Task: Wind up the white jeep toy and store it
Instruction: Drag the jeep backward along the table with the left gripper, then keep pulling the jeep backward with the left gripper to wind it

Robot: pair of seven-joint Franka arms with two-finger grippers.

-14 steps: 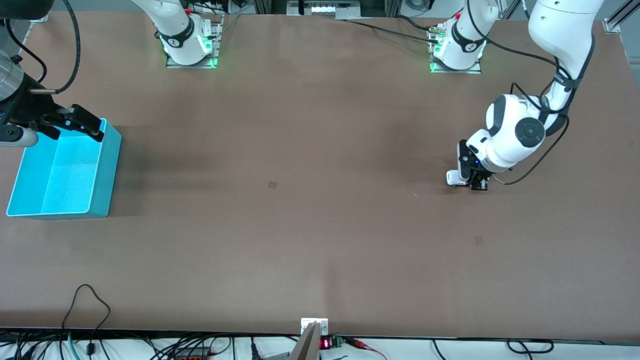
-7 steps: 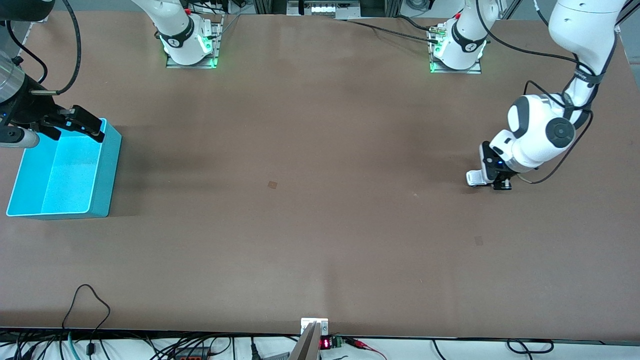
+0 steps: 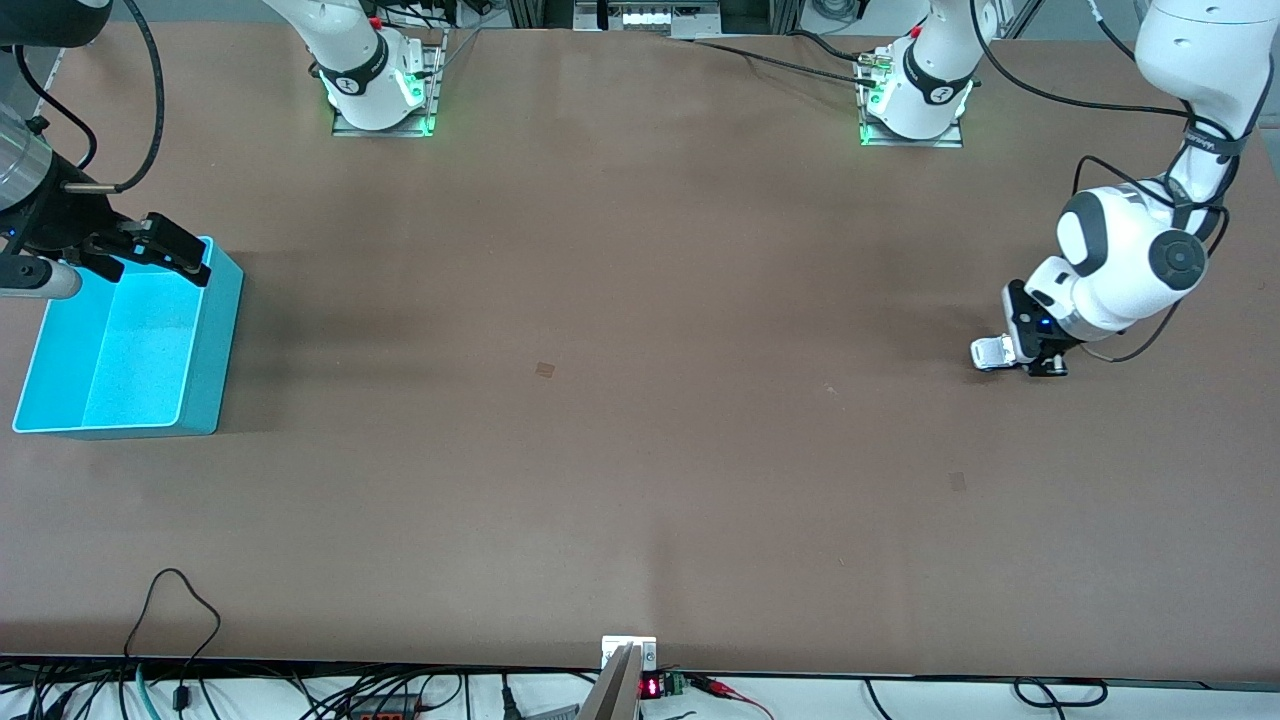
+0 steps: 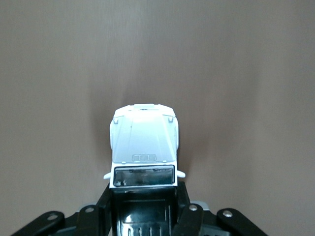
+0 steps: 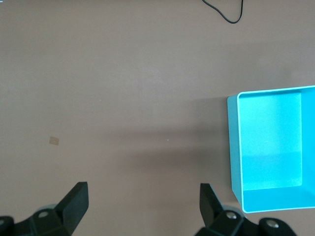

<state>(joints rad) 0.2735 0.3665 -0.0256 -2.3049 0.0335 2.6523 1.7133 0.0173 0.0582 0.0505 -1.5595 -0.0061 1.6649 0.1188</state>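
Dragged along the table toward the left arm's end since the earlier frames, the white jeep toy (image 3: 988,352) sits wheels-down, pinched at its black rear by the left gripper (image 3: 1040,362). It looks light, rigid and smooth, so a side grip on the cab probably suits it. Over the cyan bin (image 3: 205,340), the right gripper (image 3: 135,245) waits, fingers spread, holding nothing.

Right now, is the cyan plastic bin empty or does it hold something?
Empty: the front and right wrist views show only bare cyan floor inside the cyan plastic bin.
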